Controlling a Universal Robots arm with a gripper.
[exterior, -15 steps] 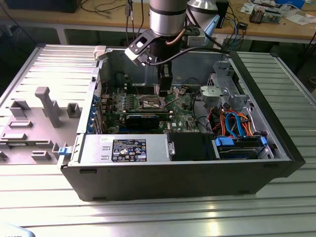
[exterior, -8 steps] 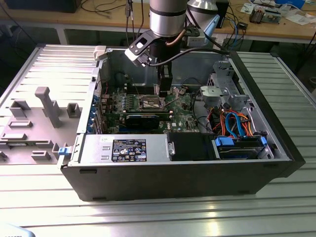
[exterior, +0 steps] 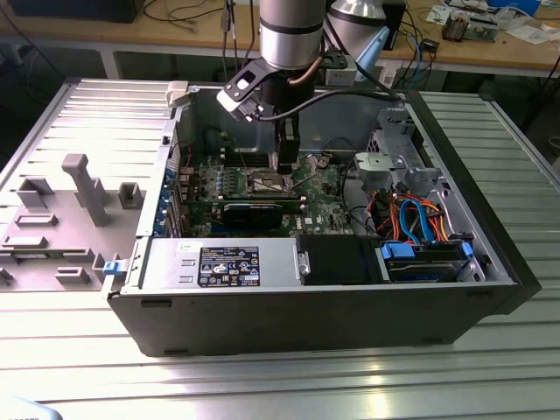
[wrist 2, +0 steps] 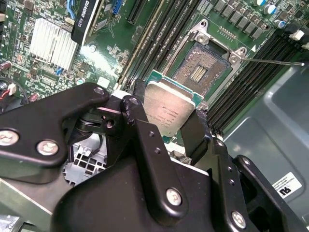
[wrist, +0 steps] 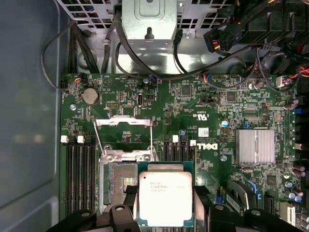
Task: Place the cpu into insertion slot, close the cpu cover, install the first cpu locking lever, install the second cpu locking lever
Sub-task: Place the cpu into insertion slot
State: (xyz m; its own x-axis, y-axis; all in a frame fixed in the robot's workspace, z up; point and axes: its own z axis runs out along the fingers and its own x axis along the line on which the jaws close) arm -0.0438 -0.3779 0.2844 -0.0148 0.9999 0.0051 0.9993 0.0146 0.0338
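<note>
Ribbed metal counter carries an open computer case; inside it, the tool grasps the cpu near the uncovered insertion slot.

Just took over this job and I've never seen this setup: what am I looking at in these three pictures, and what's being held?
One picture is from a camera off the arm: a robot arm reaches into an open computer case on a metal table. The other two come from cameras on the arm's wrist, showing the green circuit board. The gripper is shut on the chip, small and silvery, near the open socket but not in it. The metal cover stands raised.
</note>
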